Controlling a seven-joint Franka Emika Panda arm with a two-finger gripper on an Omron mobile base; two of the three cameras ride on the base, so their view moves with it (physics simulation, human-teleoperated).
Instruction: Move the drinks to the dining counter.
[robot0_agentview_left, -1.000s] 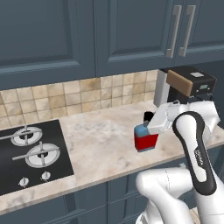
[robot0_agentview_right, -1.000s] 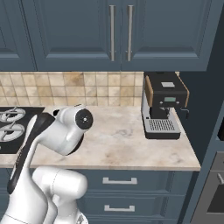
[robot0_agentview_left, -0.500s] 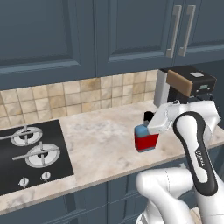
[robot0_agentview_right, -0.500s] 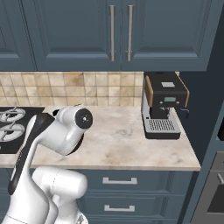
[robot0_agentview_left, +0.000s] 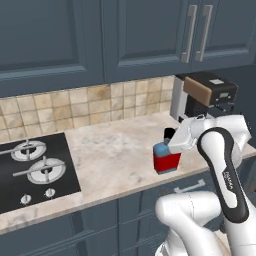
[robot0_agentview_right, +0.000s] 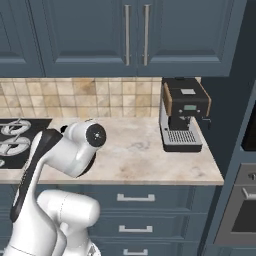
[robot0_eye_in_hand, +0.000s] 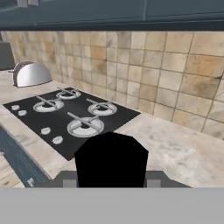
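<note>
Left base view: gripper (robot0_agentview_left: 172, 145) grasps a blue bottle (robot0_agentview_left: 166, 159) with red label just above the marble counter (robot0_agentview_left: 115, 155), between stove (robot0_agentview_left: 31, 170) and coffee machine (robot0_agentview_left: 205, 97), tiled wall behind.

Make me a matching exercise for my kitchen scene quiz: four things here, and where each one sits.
Things:
1. blue bottle
2. coffee machine
3. stove
4. toaster

Places:
A. left end of the counter
B. beyond the stove's far end, in the hand view
C. clamped in the gripper
D. right end by the backsplash

Pairs: 1-C, 2-D, 3-A, 4-B
</note>
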